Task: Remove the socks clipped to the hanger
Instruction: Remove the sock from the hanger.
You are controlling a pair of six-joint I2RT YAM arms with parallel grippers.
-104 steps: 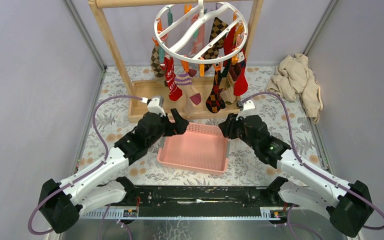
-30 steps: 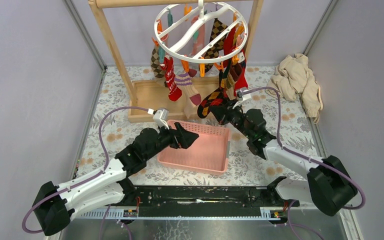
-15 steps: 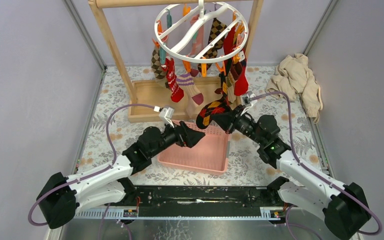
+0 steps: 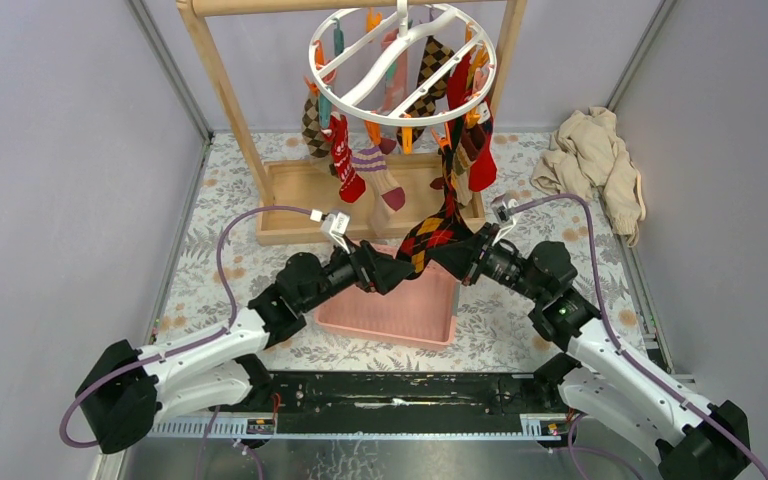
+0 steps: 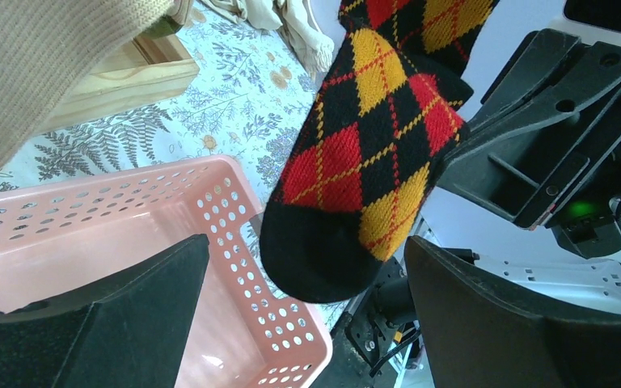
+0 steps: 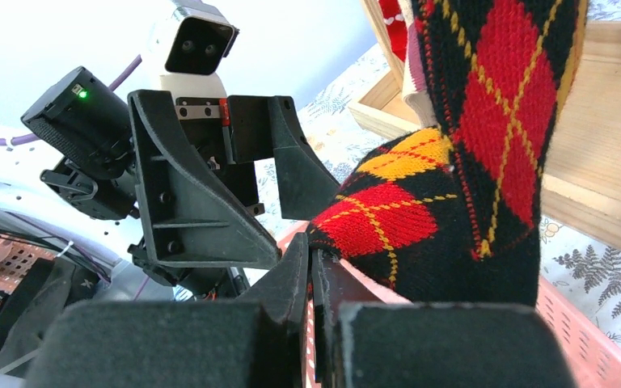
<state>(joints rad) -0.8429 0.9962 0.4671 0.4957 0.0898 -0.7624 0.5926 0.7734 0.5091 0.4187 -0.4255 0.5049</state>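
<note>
The white ring hanger hangs from the wooden rack with several socks clipped to it, among them a red one and a purple-striped one. My right gripper is shut on the black, red and yellow argyle sock, which stretches taut from the hanger's clips down over the basket. In the right wrist view my gripper pinches the edge of that sock. My left gripper is open, and in the left wrist view the sock's toe hangs between its fingers, untouched.
A pink perforated basket sits on the floral table under both grippers; it also shows in the left wrist view. The wooden rack frame stands behind it. A beige cloth heap lies at the back right.
My right gripper has pulled the argyle sock over the basket, stretching it. My left gripper has moved right, up to the sock's toe.
</note>
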